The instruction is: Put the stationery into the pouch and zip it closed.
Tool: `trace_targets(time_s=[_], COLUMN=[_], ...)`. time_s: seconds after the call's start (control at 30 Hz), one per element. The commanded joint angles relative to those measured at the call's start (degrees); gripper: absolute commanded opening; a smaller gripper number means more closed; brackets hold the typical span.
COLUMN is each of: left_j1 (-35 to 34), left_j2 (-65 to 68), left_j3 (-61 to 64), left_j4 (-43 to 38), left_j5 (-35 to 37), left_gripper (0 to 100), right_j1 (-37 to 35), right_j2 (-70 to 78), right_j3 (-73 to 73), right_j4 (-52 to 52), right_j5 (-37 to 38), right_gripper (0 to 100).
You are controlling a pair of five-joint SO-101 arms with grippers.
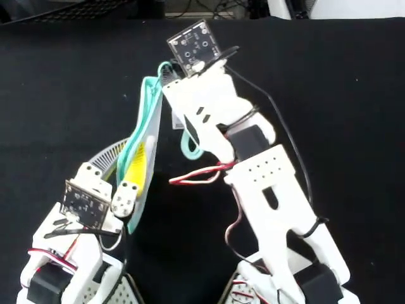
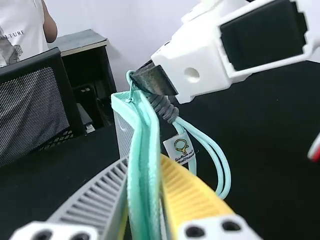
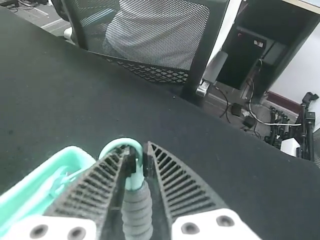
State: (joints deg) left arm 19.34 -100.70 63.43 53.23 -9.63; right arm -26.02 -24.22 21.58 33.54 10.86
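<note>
Nearest the arm bases, the left arm is folded low at the near edge of the black table [image 1: 63, 95]; its base is cut off by the frame. The left gripper [image 1: 136, 144] [image 2: 142, 165] is pressed onto the near end of the pouch [image 1: 144, 120] [image 2: 142, 130], whose mint zip edge is clamped between a grey ribbed finger [image 2: 95, 200] and a yellow one [image 2: 187, 195]. The pouch is held standing on its long edge, running away from the left gripper towards the far side of the table; its inside is hidden, and whether the zip is fully drawn cannot be made out. A small label [image 2: 181, 150] and a mint loop strap [image 2: 215, 155] [image 1: 190, 149] are seen hanging beside the pouch. The right arm is stretched out from the near right, its forearm angled across the table to the far end of the pouch; red and white wires [image 1: 196, 176] are looped at its middle joint. The right gripper [image 1: 166, 71] [image 3: 140, 150] [image 2: 150, 80] is closed on the zip pull [image 3: 132, 177], which is pinched between two black ribbed fingers [image 3: 172, 185]; a grey cord [image 3: 136, 210] [image 2: 167, 110] is wound just below the pinch. In the right wrist view the pouch [image 3: 45, 175] is partly seen at the lower left, beside the fingers. Beyond the table, a mesh chair [image 3: 150, 35] is seen.
</note>
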Motion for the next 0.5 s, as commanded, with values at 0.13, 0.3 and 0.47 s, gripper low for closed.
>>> trace_targets(time_s=[0.13,0.3,0.47], left_j1=[0.57,0.57,0.57], left_j2=[-0.26,-0.26,-0.26], left_j3=[-1.27,-1.10,-1.01], left_j4=[1.05,1.05,1.14], left_j5=[-0.53,-0.53,-0.53], left_gripper=[3,3,3], right_j1=[3.25,6.15,6.24], right_j2=[0.13,0.13,0.13], right_j3=[-0.04,2.15,2.51], right_j4=[-4.31,-8.79,-9.58], right_j5=[0.18,0.26,0.35], right_gripper=[1.2,1.2,1.2])
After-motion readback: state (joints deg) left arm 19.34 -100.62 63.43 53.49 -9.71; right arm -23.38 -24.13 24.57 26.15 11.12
